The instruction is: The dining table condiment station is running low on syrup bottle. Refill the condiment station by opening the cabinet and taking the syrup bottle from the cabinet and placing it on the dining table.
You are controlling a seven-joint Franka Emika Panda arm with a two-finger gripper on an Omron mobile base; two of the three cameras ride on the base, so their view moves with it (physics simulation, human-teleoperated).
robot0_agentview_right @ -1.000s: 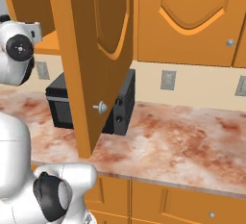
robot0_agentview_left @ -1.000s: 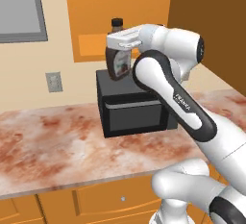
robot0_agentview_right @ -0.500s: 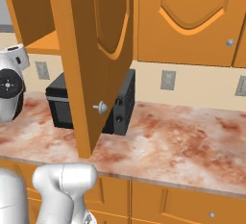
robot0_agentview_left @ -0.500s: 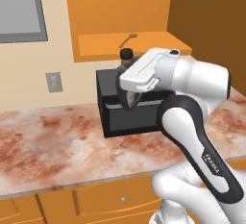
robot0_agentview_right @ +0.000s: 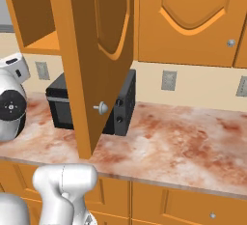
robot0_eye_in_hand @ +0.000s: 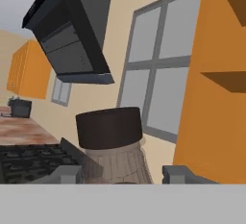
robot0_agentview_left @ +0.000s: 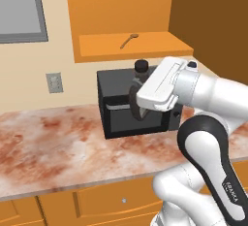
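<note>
My gripper (robot0_agentview_left: 144,102) is shut on the syrup bottle (robot0_agentview_left: 140,67), a dark brown bottle with a black cap, and holds it in the air in front of the black microwave. The bottle leans a little. In the hand view its cap (robot0_eye_in_hand: 109,128) and neck stand between the two fingertips (robot0_eye_in_hand: 67,173) of the gripper (robot0_eye_in_hand: 122,176). The cabinet (robot0_agentview_left: 131,45) is open behind and above the bottle. Its door (robot0_agentview_right: 96,50), with a round silver knob (robot0_agentview_right: 101,107), swings out over the counter. The dining table is out of view.
A black microwave (robot0_agentview_left: 123,116) sits on the marbled counter (robot0_agentview_left: 53,147) under the cabinet. A spoon (robot0_agentview_left: 129,40) lies on the cabinet shelf. The open door (robot0_agentview_left: 208,26) stands to the arm's right. The hand view faces a range hood (robot0_eye_in_hand: 72,31), stove (robot0_eye_in_hand: 33,155) and window (robot0_eye_in_hand: 163,74).
The arm has brought the syrup bottle down and to the right, away from the cabinet shelf, to microwave height. The hand has turned as it moved. The grip is unchanged.
</note>
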